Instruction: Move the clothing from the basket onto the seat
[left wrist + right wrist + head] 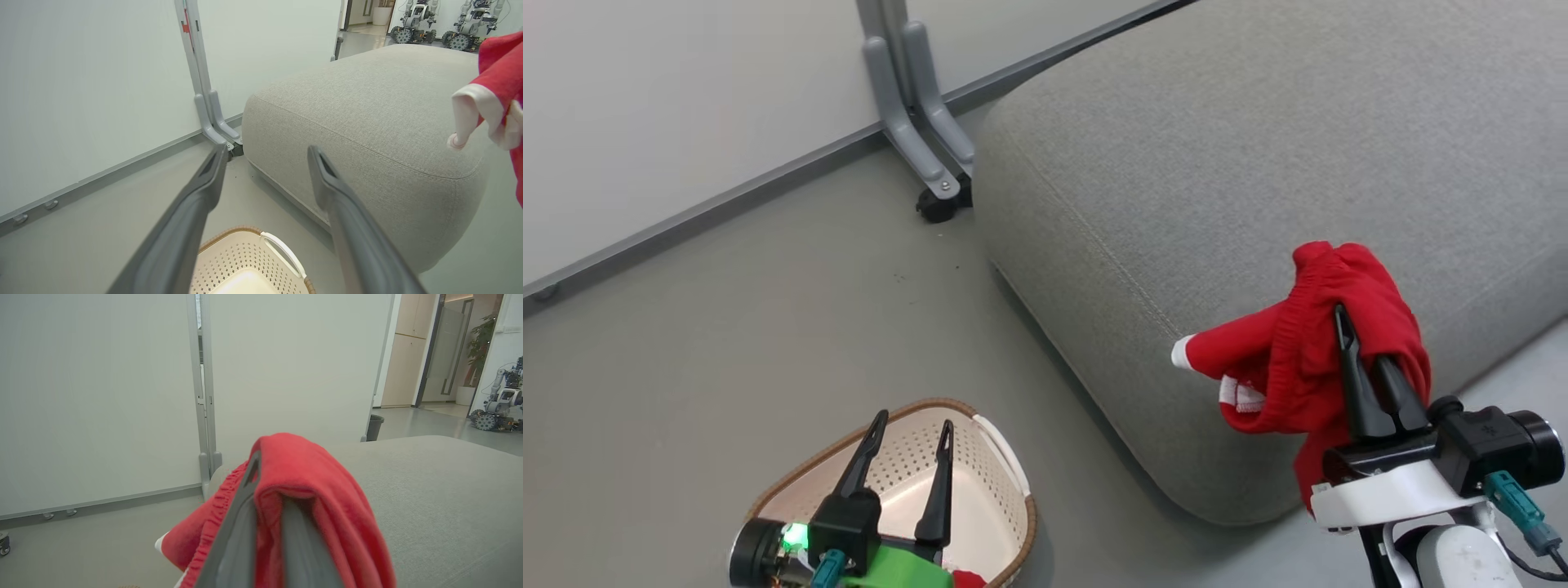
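A red garment (1307, 351) with white cuffs hangs draped over my right gripper (1343, 322), which is shut on it above the near corner of the grey seat (1217, 163). The same clothing (302, 490) covers the fingertips in the right wrist view and shows at the right edge of the left wrist view (496, 85). My left gripper (911, 433) stands open over the cream basket (1001, 457), nothing between its fingers (196, 196). A small bit of red clothing (968, 580) peeks out at the basket's near end. The basket's rim and white handle (282, 249) lie below the left fingers.
A white partition wall on a grey wheeled foot (923, 122) stands beside the seat's far corner. Grey floor (768, 310) spreads between wall, basket and seat. Other wheeled robots (498, 408) stand far off beyond the seat, near a doorway.
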Motion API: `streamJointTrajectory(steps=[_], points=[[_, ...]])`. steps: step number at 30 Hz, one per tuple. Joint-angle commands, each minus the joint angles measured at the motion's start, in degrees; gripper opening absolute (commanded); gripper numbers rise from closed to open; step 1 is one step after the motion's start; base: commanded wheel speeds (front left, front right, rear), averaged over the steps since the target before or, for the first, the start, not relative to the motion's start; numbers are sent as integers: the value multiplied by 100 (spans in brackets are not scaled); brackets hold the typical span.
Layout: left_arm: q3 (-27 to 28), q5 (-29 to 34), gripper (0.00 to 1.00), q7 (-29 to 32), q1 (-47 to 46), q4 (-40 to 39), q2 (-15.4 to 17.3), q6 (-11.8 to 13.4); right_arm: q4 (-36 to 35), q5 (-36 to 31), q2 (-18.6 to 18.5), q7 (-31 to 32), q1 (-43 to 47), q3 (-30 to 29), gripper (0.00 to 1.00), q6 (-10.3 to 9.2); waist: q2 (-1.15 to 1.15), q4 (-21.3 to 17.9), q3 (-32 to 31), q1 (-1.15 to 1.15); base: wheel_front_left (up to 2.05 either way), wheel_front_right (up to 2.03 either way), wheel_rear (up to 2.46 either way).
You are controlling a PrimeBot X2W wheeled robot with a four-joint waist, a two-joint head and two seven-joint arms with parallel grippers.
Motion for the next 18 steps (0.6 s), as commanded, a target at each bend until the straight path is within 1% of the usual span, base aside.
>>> streamJointTrajectory(steps=[1, 7, 12, 16, 18], points=[[-23, 77, 100, -2, -162, 45, 20, -63, -78, -18, 25, -20, 82, -59, 0, 0, 0, -310, 249, 0, 0, 0, 0], [-76, 151, 100, -3, -385, 166, 23, -192, -235, -27, 47, -20, 186, -240, 0, -1, 0, -368, 353, 0, 0, 0, 0], [-70, 219, 100, -3, -347, 224, 23, -198, -265, -24, 53, -20, 130, -278, 0, -1, 0, -392, 394, 0, 0, 0, 0], [-11, 286, 100, -3, -249, 154, 26, -164, -217, -32, 55, -20, -105, -274, 0, -1, 0, -387, 495, 0, 0, 0, 0], [33, 340, 100, -3, -222, 116, 59, -146, -129, -17, -85, -20, -311, -233, 0, -1, 0, -390, 604, 0, 0, 0, 0]])
